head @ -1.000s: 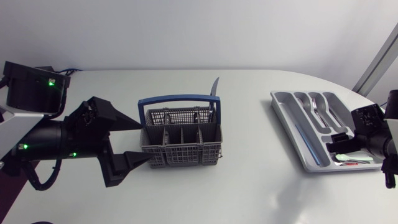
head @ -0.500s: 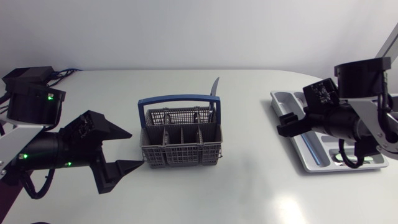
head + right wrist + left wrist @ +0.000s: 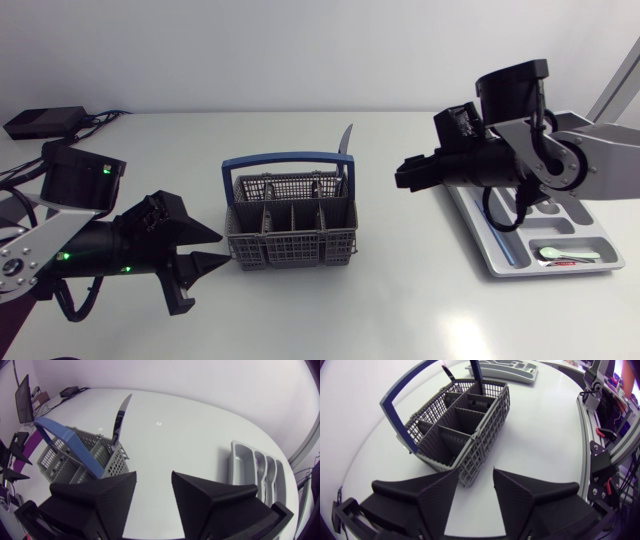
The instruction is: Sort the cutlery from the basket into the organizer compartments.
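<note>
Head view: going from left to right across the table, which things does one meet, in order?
left gripper → cutlery basket → right gripper → organizer tray

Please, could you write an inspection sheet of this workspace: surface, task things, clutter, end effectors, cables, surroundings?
Surface: white table, light reflections.
Job's things: grey basket, blue handle, one knife standing in it; organizer to its right, partly hidden.
Clutter: black box at far left corner.
End effectors: left end effector open beside basket; right end effector open, empty, between basket and organizer.
Cables: black cable hanging behind left end effector.
Surroundings: white wall behind table, metal strut at right.
</note>
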You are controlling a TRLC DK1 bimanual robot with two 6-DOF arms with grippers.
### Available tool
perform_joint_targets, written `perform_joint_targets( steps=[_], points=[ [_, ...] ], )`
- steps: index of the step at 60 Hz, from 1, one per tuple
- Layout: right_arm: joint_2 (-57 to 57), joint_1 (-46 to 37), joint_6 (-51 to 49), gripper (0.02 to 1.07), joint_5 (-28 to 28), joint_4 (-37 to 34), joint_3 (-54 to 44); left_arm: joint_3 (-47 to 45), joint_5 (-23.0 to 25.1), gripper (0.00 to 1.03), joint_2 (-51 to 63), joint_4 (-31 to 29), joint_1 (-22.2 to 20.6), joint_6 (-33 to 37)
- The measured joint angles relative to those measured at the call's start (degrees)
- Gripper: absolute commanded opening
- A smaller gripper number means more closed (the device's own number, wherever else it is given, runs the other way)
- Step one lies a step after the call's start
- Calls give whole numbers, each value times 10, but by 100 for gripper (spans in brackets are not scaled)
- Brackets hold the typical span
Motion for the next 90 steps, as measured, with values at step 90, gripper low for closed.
perform_joint_targets(
  steps=[90],
  points=[
    [85, 97, 100, 7, -245, -117, 89, 123, 0, 4, 321, 130, 45, -2]
  ],
)
